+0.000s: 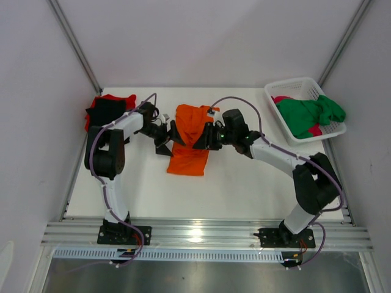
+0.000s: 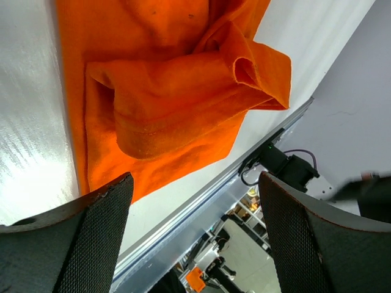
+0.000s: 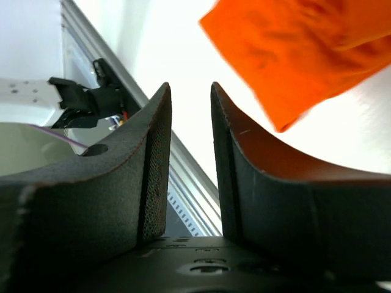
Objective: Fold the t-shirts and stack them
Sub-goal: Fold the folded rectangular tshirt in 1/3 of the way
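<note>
Folding was in hand on the bright orange cloth t-shirt (image 1: 190, 152), which lay half-bunched mid-table between 2 grippers. Left gripper (image 1: 170, 135) stood wide apart, empty. Right gripper (image 1: 206, 135) stood narrowly apart, clamping nothing. Next, I judged, each needed an edge to pinch.
</note>
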Controlling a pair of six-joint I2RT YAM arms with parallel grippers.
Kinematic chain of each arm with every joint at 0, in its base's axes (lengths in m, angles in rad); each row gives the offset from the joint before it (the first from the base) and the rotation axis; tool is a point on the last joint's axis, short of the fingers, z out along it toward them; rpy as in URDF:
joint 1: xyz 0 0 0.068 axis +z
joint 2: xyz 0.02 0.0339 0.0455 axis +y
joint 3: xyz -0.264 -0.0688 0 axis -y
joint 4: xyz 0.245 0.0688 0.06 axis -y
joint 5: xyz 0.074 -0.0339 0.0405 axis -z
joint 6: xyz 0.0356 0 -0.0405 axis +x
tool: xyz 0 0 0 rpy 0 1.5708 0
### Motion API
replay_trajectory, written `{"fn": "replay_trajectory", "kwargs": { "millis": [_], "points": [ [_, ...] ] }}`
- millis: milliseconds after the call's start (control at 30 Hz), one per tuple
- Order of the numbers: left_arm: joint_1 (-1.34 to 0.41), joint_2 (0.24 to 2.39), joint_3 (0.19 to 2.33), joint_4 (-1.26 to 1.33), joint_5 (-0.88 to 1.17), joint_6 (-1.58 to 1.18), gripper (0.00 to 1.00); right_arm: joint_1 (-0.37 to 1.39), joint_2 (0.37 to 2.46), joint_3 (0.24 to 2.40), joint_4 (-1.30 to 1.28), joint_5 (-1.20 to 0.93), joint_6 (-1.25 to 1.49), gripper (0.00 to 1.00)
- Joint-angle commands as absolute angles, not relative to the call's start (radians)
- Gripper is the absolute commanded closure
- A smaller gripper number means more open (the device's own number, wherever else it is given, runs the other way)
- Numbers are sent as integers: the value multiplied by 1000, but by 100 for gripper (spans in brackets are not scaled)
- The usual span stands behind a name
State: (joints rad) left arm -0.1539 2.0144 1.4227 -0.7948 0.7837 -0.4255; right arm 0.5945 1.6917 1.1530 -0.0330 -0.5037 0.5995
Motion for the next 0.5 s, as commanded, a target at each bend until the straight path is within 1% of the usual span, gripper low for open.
{"fn": "replay_trajectory", "kwargs": {
  "millis": [0, 467],
  "points": [
    [-149, 1979, 1422, -779, 759, -408, 15, 617, 1586, 1089, 25, -446, 643, 67],
    [-149, 2025, 1413, -698, 715, -452, 15, 612, 1485, 1065, -63, -413, 629, 67]
  ]
}}
